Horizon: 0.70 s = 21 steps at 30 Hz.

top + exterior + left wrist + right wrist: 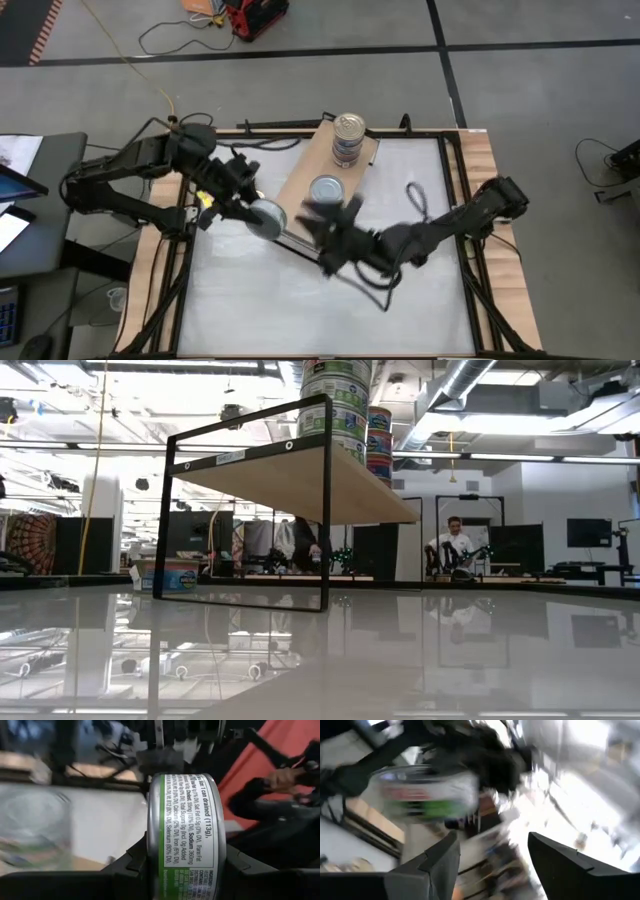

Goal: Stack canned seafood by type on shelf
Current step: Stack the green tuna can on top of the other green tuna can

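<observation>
The green-labelled tin stack runs off the low view's top edge; the right wrist view is perhaps motion-blurred.

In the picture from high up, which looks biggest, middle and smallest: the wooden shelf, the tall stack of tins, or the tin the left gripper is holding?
1. The shelf, easily the biggest.
2. The stack of tins at the shelf's far end.
3. The held tin in the left gripper.

The stack reaches nearer the camera, so ranks two and three are unsure.
</observation>
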{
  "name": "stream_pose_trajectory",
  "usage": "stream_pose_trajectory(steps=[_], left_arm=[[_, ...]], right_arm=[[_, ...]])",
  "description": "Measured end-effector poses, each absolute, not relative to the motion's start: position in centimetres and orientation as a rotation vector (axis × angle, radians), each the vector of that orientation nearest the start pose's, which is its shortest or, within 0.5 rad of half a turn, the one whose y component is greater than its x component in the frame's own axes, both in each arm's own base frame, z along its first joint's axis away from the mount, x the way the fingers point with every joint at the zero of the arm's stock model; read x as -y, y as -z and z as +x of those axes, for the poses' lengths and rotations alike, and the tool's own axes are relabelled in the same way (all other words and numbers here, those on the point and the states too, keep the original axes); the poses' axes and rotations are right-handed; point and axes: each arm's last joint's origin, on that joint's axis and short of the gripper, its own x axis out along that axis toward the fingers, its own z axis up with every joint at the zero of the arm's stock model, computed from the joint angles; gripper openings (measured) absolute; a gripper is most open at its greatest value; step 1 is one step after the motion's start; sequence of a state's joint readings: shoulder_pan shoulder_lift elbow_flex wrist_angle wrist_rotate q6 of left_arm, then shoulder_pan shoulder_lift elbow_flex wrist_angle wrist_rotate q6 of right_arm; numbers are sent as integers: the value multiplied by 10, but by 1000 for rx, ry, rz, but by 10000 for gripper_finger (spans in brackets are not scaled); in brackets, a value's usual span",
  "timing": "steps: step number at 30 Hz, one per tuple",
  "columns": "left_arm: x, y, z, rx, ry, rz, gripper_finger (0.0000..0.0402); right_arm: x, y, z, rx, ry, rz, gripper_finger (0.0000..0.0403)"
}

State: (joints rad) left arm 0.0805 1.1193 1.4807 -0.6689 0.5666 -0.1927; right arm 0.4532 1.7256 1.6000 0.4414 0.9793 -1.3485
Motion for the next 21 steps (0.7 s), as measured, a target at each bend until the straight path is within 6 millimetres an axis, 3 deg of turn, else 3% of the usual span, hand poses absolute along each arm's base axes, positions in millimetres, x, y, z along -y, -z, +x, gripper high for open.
stream_pose_trajectory(steps=[2,5,11,15,21], left_arm=[[-5,-463,205,-312,424,-232,129],[-13,-468,213,-264,352,-159,129],[-29,-456,237,-298,379,-157,129],[-49,-448,251,-305,404,-217,129],[-78,-436,261,-342,409,-358,129]], right_arm=[[-133,-434,349,-122,595,-900,270],[-103,-448,326,-94,470,-593,270],[-46,-464,289,-108,164,-19,270],[-28,-456,292,-177,151,80,270],[-18,-442,294,-310,76,139,270]])
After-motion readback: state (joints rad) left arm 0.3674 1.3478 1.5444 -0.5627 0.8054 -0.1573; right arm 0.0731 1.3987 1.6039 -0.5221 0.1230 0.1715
